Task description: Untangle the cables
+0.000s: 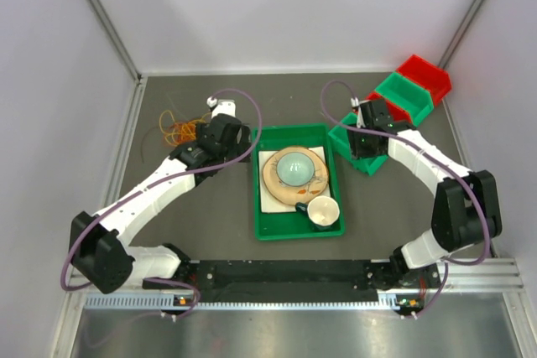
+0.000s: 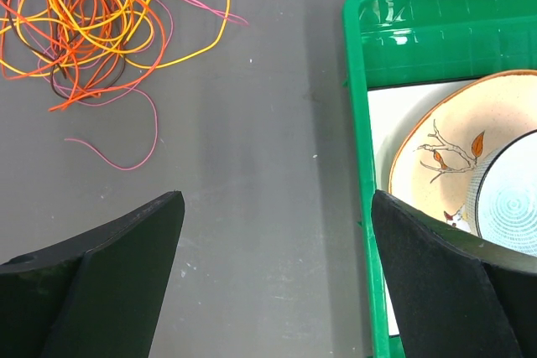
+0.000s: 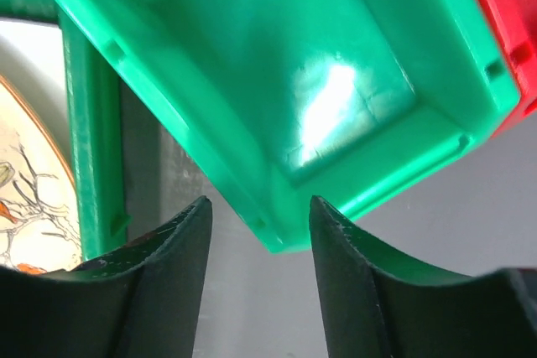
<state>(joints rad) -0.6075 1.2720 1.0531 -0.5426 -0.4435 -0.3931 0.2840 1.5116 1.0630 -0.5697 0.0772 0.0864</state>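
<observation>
The cables lie in a loose tangle of orange, yellow, red and pink wires on the dark table, at the far left in the top view. My left gripper hangs open over bare table between the tangle and the green tray, with nothing between its fingers. In the top view it sits just right of the cables. My right gripper hovers at the corner of a small green bin. Its jaws stand partly apart with that corner in the gap, touching neither finger.
The green tray in the middle holds a patterned plate, a pale blue bowl and a cup. Another green bin and a red bin stand at the back right. Grey walls enclose the table.
</observation>
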